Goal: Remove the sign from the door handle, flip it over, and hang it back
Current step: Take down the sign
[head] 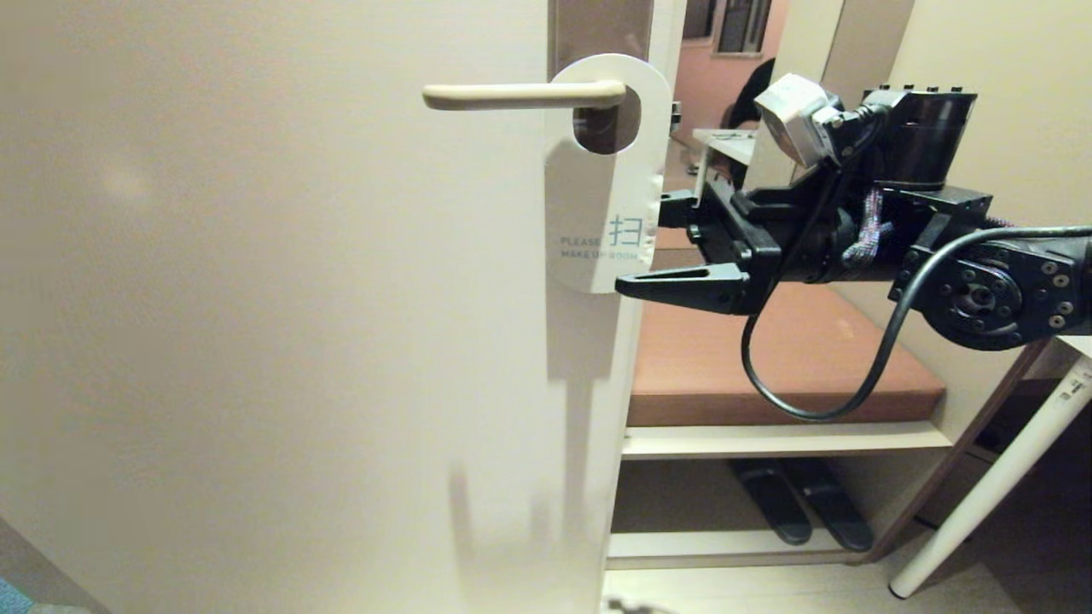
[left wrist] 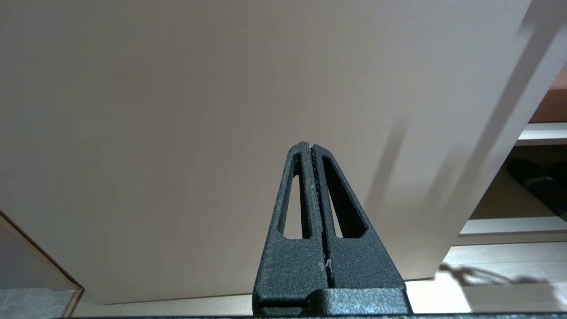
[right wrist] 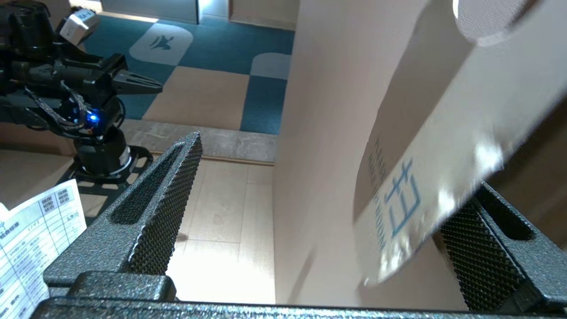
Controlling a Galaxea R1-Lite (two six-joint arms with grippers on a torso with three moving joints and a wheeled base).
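White oblong card sign (head: 607, 183) with rounded ends hangs by its oval hole on the slim cream-beige lever door handle (head: 522, 95), its "PLEASE MAKE UP ROOM" face outward, flat against the cream door (head: 273, 324) near the door's edge. The black right gripper (head: 653, 243) reaches in level from the right with its jaws spread wide; in the right wrist view the sign's lower end (right wrist: 425, 195) lies between the two textured fingers (right wrist: 164, 190), nearer one of them. The left gripper (left wrist: 311, 148) is pressed shut on nothing, pointing at the lower door. Beyond the door edge stands a brown-topped shelf (head: 785, 358).
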